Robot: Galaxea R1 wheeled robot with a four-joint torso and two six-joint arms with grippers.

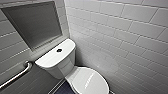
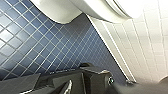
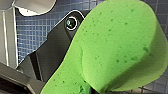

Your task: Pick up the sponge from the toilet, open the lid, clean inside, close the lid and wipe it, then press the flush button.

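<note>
Right wrist view puts the sponge [image 3: 112, 47] close up: bright green, thick, pitted with small darker pores, with a rounded end and a crease where it is squeezed. It is off the toilet and sits in the right hand [image 3: 91, 88], which is clenched on its lower part, above the blue-tiled floor [image 3: 30, 32]. The pick-up step therefore reads as done.

Head view shows the toilet [image 1: 71, 72] in the corner of the grey tiled wall [image 1: 120, 32]. The lid [image 1: 91, 81] lies down flat and shut, white and glossy with a streak of reflected light. The flush button [image 1: 59, 50] is a small dark round spot in the middle of the tank top [image 1: 53, 57]. With the lid down, I cannot tell whether the inside has been cleaned. I judge that at least the flush is left, and perhaps the opening, scrubbing, closing and wiping too. A grab bar [image 1: 17, 73] runs along the wall beside the tank.

Left wrist view looks past the left hand [image 2: 75, 85] at the floor and the underside of the bowl [image 2: 62, 12]. Whether that hand is released or clenched I cannot tell.
</note>
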